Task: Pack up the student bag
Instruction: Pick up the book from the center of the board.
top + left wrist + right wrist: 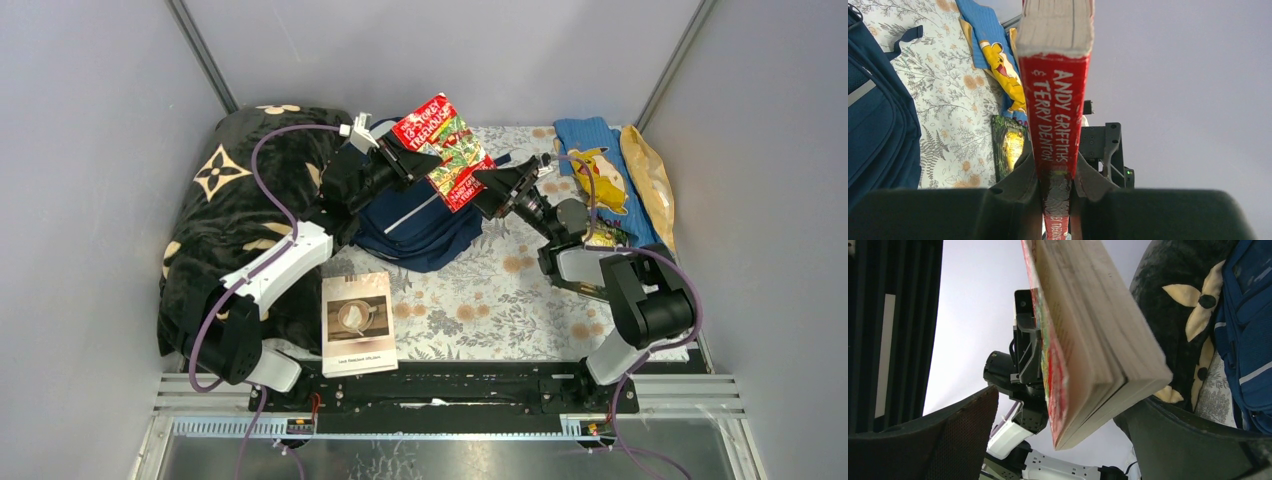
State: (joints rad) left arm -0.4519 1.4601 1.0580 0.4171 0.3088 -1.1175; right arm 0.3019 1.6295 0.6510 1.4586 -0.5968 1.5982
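The navy student bag [420,225] lies on the floral cloth at the back centre; it also shows in the left wrist view [873,125] and the right wrist view [1248,340]. My left gripper [405,160] is shut on the spine of a red paperback book [443,150] and holds it up above the bag. The left wrist view shows the spine [1058,100] clamped between the jaws of the left gripper [1057,185]. My right gripper [490,190] is open. Its jaws stand wide on either side of the book's lower page edge [1088,330], midway at the right gripper [1068,435].
A pale book with a cup picture [357,320] lies at the front left. A small green book [605,238] lies by the right arm. A blue cloth with a yellow figure [600,165] and a yellow packet [650,180] are at back right. A black blanket [230,210] fills the left.
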